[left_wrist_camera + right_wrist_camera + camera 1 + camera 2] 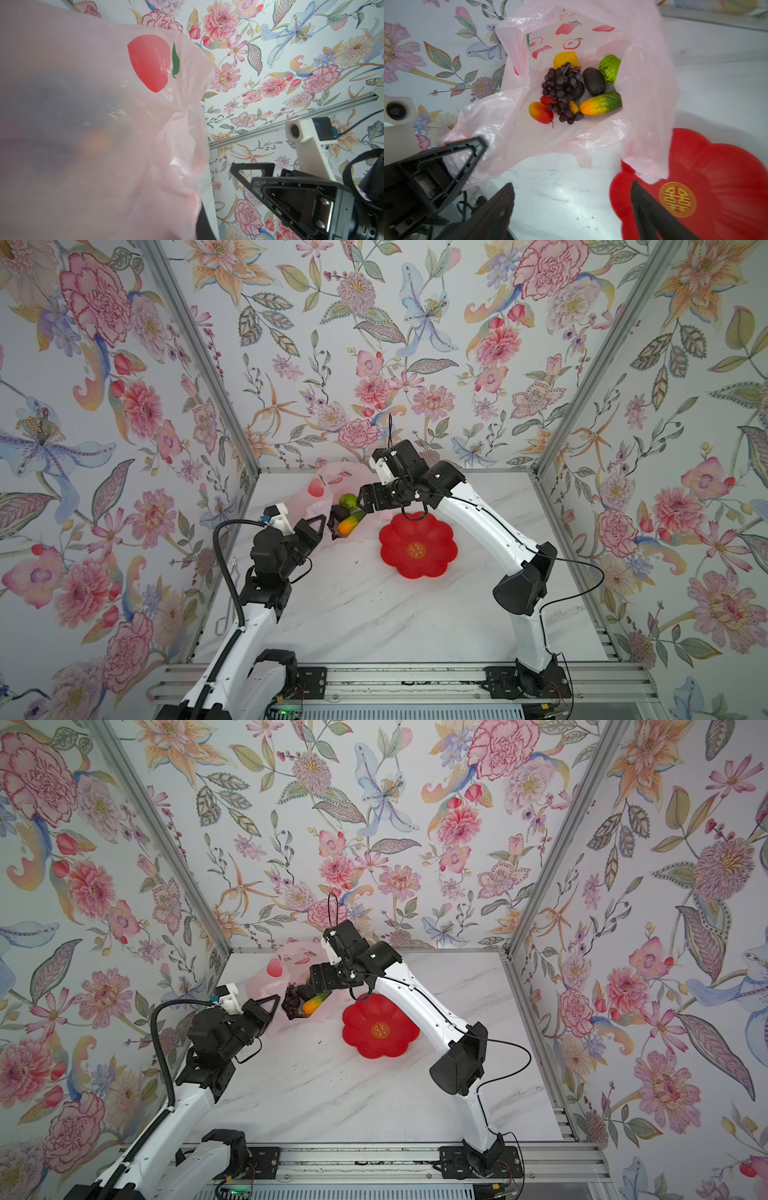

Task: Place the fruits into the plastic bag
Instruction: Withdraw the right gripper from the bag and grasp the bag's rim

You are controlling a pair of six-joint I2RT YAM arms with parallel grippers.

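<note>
The plastic bag lies open at the back left of the table. My left gripper is shut on its near rim and holds the mouth up. The fruits lie inside it: a purple grape bunch, a yellow one, a green bumpy ball, a dark avocado-like piece, a green-yellow oblong and a red-orange mango. Above the bag's right side, my right gripper is open and holds nothing. In the left wrist view the bag fills most of the picture.
A red flower-shaped dish sits empty just right of the bag, and a bag handle drapes over its rim. Floral walls stand close on three sides. The marble tabletop stretches toward the front.
</note>
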